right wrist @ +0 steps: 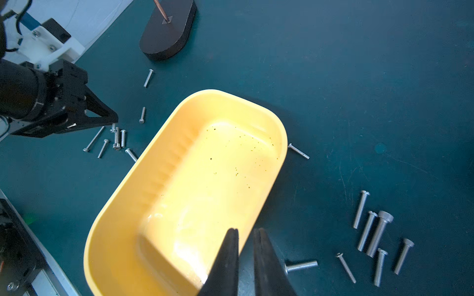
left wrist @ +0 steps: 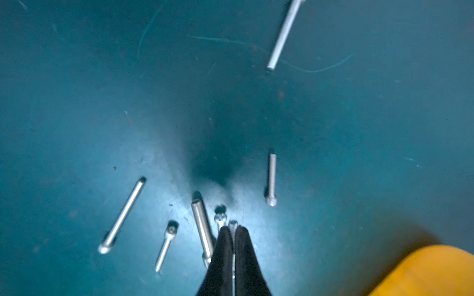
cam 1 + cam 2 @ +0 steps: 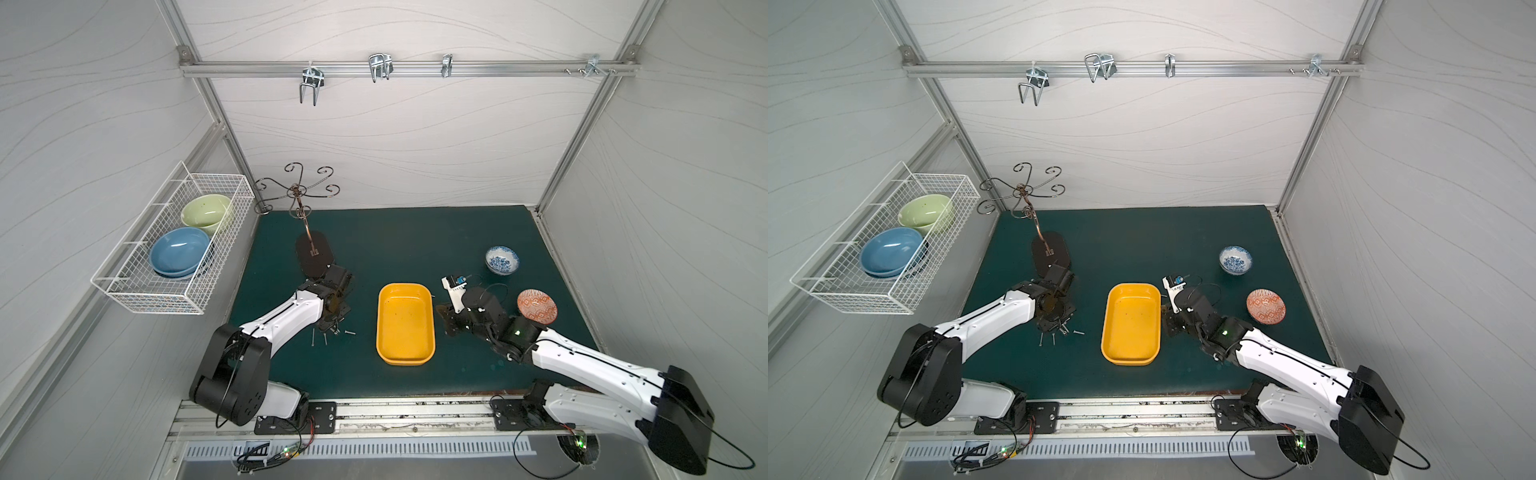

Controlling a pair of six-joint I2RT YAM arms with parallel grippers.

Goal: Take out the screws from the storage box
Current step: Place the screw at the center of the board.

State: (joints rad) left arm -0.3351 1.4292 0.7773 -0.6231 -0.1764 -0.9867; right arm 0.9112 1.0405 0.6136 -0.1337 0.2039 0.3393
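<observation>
Top view: storage box (image 3: 405, 328) central on table (image 3: 374, 237); screws (image 3: 325, 338) lying outside it.
Left wrist: left pincer (image 2: 233, 228) pinching one screw (image 2: 233, 223) among loose ones.
Right wrist: right pincer (image 1: 246, 230) slightly spread, holding nothing, over box rim.

I have the storage box (image 3: 405, 324) in the middle of the surface (image 3: 415, 232), its long sides running front to back. The screws (image 1: 378, 235) lie outside it on the surface, one scatter to its left and another to its right, with a lone one just beside its far right corner. The left pincer (image 2: 233, 230) stands over the left scatter with one screw between its jaws. The right pincer (image 1: 246, 230) hangs at the box's right wall. Behind the left pincer stands the hook stand (image 3: 312, 257). Two small bowls (image 3: 502, 259) sit to the right of the box, toward the back. The wire basket (image 3: 124, 286) on the left wall holds two larger bowls (image 3: 179, 251).
</observation>
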